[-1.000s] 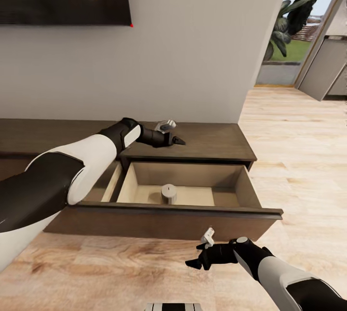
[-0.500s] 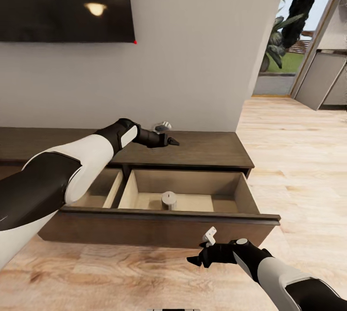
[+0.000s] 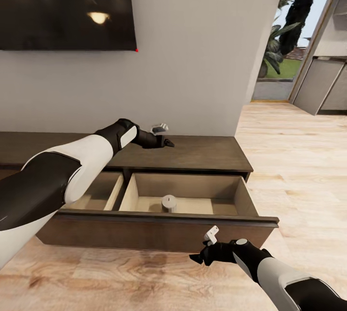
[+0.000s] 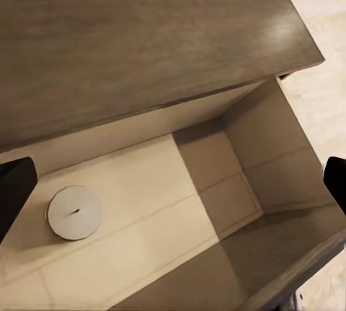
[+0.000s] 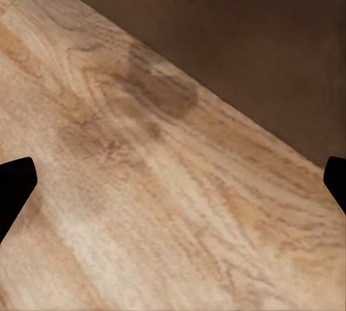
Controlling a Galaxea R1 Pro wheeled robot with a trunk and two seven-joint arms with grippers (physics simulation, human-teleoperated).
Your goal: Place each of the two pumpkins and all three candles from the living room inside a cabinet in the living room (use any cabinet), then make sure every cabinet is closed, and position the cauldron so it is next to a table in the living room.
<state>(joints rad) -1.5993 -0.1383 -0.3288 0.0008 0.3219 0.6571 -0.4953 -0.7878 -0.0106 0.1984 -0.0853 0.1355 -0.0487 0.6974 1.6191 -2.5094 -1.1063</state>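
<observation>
Cabinet (image 3: 202, 149): long, low, dark brown unit, long axis running along the white wall under a black TV screen (image 3: 62, 7). Its right-end drawer (image 3: 159, 231) stands pulled well out over the wood plank floor (image 3: 299, 166), light beige inside, with a divider (image 3: 117, 191) splitting it into a narrow left bay and a wide right bay.

Left arm reaches over the cabinet top; left gripper (image 3: 164, 136) hangs above the top near its front edge, over the open drawer. Wrist view shows both fingertips at the far margins, jaws spread wide, holding nothing.

Right gripper (image 3: 202, 254) hangs low over the floor, just in front of the drawer's front panel, toward its right end. Jaws spread wide, nothing held.

Candle (image 3: 169, 202): one short off-white pillar, standing upright on the floor of the wide bay, axis vertical, wick end up, nearer the back wall and left of the bay's middle. Touches no wall.
</observation>
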